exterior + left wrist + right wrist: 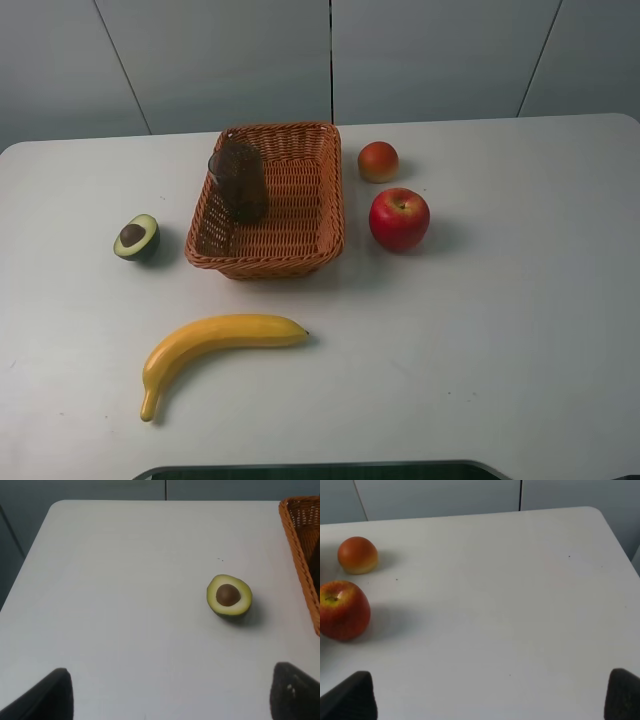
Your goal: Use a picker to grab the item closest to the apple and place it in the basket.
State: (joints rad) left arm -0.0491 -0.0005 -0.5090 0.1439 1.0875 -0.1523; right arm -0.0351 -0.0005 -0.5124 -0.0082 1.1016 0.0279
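Observation:
A red apple (pixel 399 219) (pixel 342 610) sits right of the wicker basket (pixel 300 230). Just behind it lies a small orange-red round fruit (pixel 378 161) (pixel 357 555), the nearest thing to the apple. A dark brown cup-like object (pixel 239 181) stands inside the basket. Neither arm shows in the high view. My left gripper (pixel 170 692) is open above bare table, well short of the avocado half (pixel 229 595). My right gripper (pixel 490 695) is open, off to the side of the apple, with nothing between its fingers.
An avocado half (pixel 137 237) lies left of the basket, whose rim (pixel 300 545) shows in the left wrist view. A yellow banana (pixel 210 345) lies toward the front of the white table (pixel 520 330). A dark edge runs along the front.

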